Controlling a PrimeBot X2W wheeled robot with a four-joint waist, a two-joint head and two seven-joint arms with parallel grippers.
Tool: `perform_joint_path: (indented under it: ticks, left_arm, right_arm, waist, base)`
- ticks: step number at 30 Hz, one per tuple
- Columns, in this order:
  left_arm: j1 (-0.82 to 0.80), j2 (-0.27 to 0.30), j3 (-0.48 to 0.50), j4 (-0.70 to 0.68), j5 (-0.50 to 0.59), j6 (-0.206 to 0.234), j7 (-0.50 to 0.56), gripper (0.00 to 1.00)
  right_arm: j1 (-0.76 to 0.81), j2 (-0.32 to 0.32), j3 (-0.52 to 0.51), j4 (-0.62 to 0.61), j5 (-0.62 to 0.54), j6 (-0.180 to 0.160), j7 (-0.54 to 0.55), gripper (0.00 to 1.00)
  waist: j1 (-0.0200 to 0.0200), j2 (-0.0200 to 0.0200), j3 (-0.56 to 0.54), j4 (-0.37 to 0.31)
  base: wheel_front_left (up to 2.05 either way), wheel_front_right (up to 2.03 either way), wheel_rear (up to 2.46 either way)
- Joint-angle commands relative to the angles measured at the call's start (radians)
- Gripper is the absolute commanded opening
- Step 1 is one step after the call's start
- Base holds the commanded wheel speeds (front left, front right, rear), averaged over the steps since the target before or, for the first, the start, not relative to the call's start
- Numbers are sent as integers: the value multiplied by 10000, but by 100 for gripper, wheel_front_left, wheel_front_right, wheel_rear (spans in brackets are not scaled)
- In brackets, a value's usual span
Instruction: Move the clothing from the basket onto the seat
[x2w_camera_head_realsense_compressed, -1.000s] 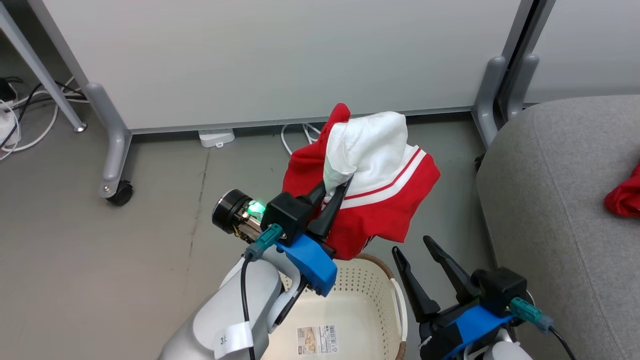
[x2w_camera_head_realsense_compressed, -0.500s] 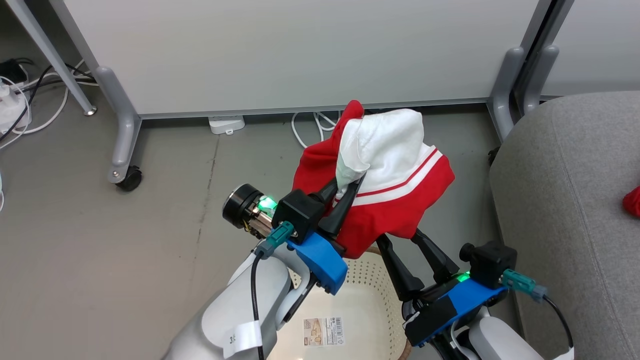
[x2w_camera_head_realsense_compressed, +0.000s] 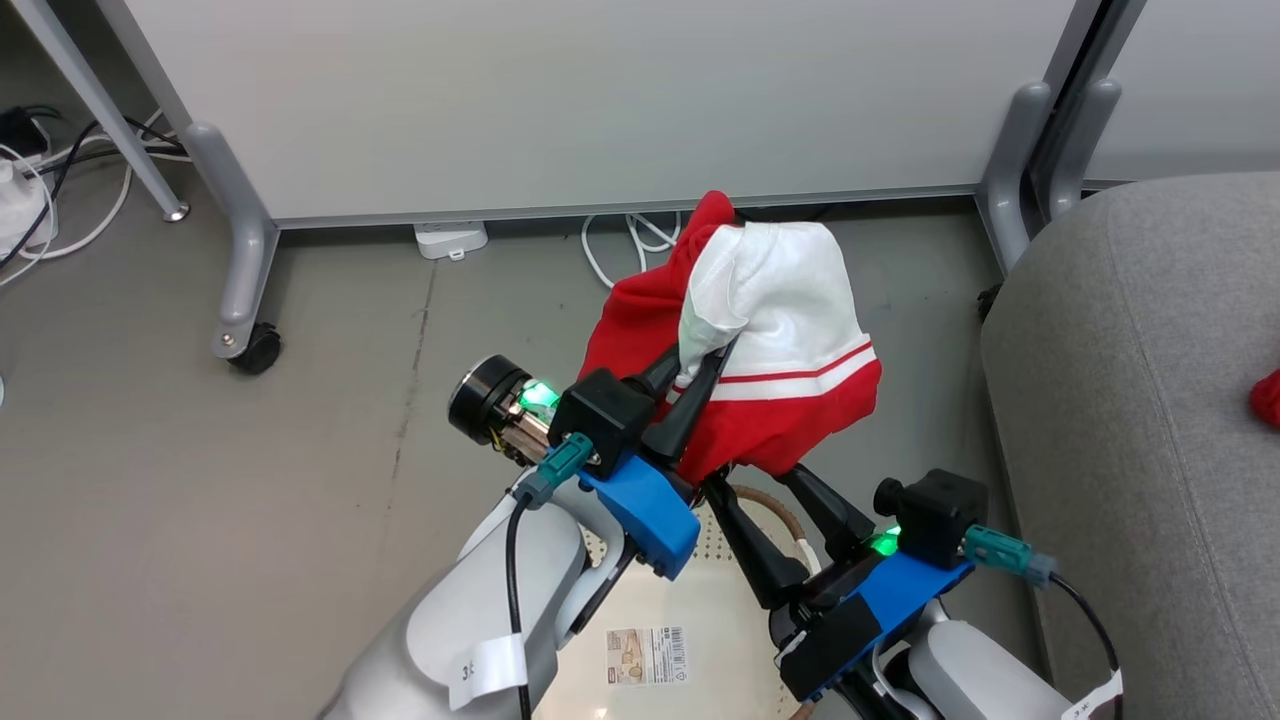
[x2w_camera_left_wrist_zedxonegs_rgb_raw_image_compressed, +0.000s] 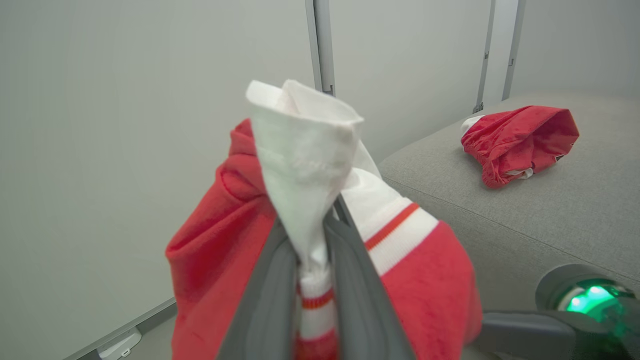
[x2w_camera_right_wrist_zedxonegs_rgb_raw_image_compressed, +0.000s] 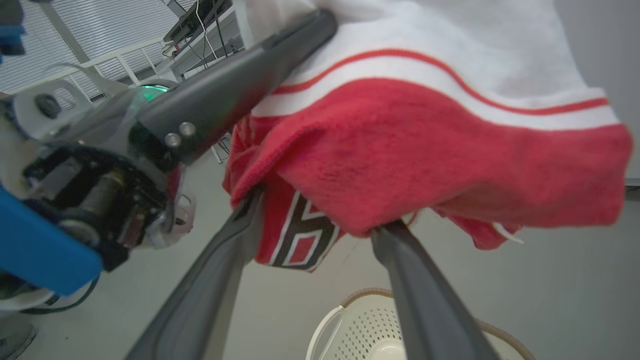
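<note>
- basket (x2w_camera_head_realsense_compressed: 772, 503): nearest the robot, standing on the floor (x2w_camera_head_realsense_compressed: 300, 450) below both grippers. a printed label (x2w_camera_head_realsense_compressed: 640, 655) shows on its bottom.
- right gripper (x2w_camera_head_realsense_compressed: 758, 482): jaws spread apart, gripping nothing. both fingertips reach under the lower hem of the red garment (x2w_camera_head_realsense_compressed: 790, 420), and in the right wrist view the fabric drapes over them.
- left gripper (x2w_camera_head_realsense_compressed: 705, 352): jaws closed on the white lining of the red garment. it holds the garment in the air above the far rim of the basket, clear of it. red body and white stripe trim hang on both sides of the fingers.
- seat (x2w_camera_head_realsense_compressed: 1130, 400): at the robot's right, beside the basket. a second red garment (x2w_camera_left_wrist_zedxonegs_rgb_raw_image_compressed: 520, 140) lies crumpled on top, well apart from the held one.
- partition panel (x2w_camera_head_realsense_compressed: 600, 100): farthest, upright on castor legs, with cables (x2w_camera_head_realsense_compressed: 630, 240) on the floor at its base.
</note>
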Motion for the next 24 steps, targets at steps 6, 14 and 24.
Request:
perform_joint_path:
  ticks: [6, 14, 24]
  left_arm:
    - [-232, -36, 31, -70, 5, -11, -50, 0]
    - [-213, -45, 76, -125, 53, 5, -50, 0]
    - [-195, -45, -143, -384, -83, 79, -50, 0]
  right_arm:
    - [-196, -92, 267, 126, -177, 3, -34, 100]
    - [-317, -148, 570, 249, -390, 3, -34, 100]
    - [-604, 352, 98, 576, -1148, 3, -34, 100]
  waist:
    - [-1, 0, -1, 40]
    - [-1, 0, -50, 86]
    - [-1, 0, 46, 188]
  base:
    - [0, 0, 0]
    - [0, 0, 0]
    - [0, 0, 0]
